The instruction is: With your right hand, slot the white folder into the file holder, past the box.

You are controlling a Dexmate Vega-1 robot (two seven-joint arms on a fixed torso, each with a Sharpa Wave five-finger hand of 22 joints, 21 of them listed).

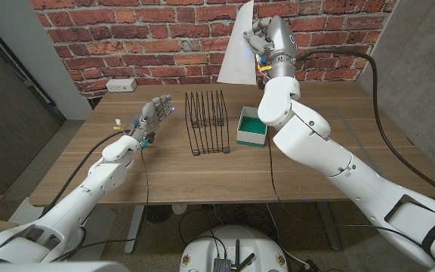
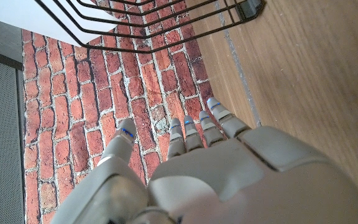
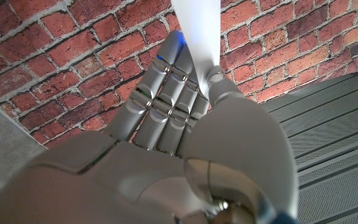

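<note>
My right hand (image 1: 266, 36) is raised high in front of the brick wall and grips the white folder (image 1: 236, 45), which hangs upright, above and behind the box. In the right wrist view the folder (image 3: 196, 28) runs between the thumb and fingers (image 3: 166, 93). The black wire file holder (image 1: 207, 122) stands at the table's middle, empty. The white box with a green inside (image 1: 251, 125) sits just right of it. My left hand (image 1: 151, 121) hovers left of the holder, fingers apart, holding nothing; the left wrist view shows the hand (image 2: 229, 168) near the holder's wires (image 2: 154, 22).
The wooden table (image 1: 202, 177) has bare room in front of the holder and the box. A white power strip (image 1: 121, 85) lies at the back left edge. A black cable (image 1: 376, 98) trails from my right arm over the right side.
</note>
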